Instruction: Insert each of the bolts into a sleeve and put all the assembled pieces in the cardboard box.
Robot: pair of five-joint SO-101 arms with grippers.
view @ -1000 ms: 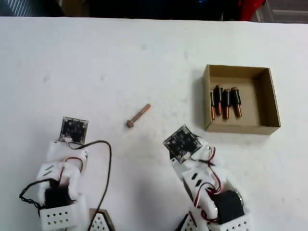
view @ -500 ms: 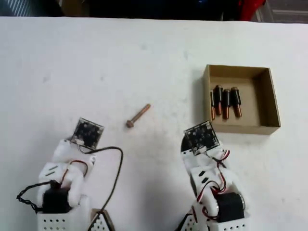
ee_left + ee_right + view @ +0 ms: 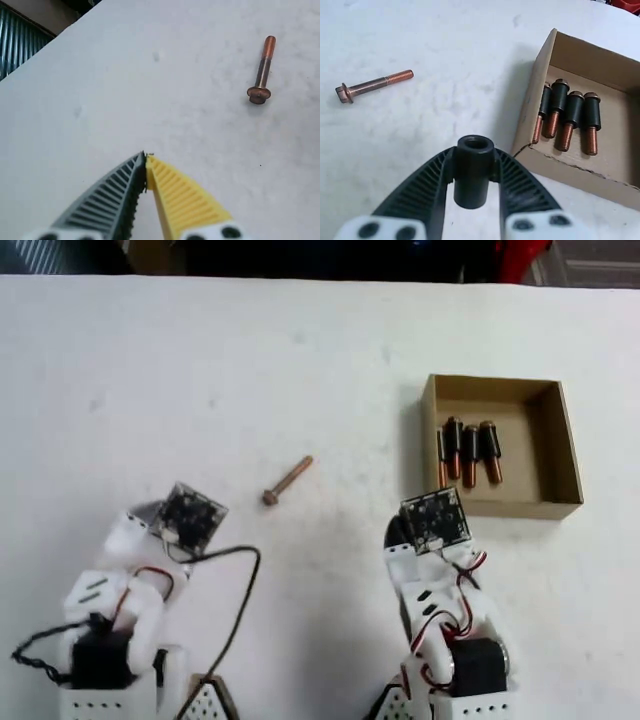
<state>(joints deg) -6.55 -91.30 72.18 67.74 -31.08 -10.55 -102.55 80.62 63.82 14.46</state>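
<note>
A copper bolt (image 3: 288, 481) lies loose on the white table, also seen as the bolt (image 3: 262, 71) and the bolt (image 3: 373, 85) in the wrist views. My right gripper (image 3: 473, 167) is shut on a black sleeve (image 3: 471, 171), held upright near the cardboard box (image 3: 560, 455). The box (image 3: 620, 181) holds several assembled bolt-and-sleeve pieces (image 3: 466, 452), seen too as the pieces (image 3: 566, 117). My left gripper (image 3: 145, 161) is shut with nothing in it, some way from the bolt. In the high view both arms sit near the front edge, the left arm (image 3: 150, 560) and the right arm (image 3: 432, 560).
A black cable (image 3: 238, 600) trails from the left arm across the table near the front edge. White table (image 3: 250, 370) stretches wide behind the bolt and the box.
The right arm has swung right toward the box's front wall. The left arm has shifted right and turned toward the bolt. Bolt and box have not moved.
</note>
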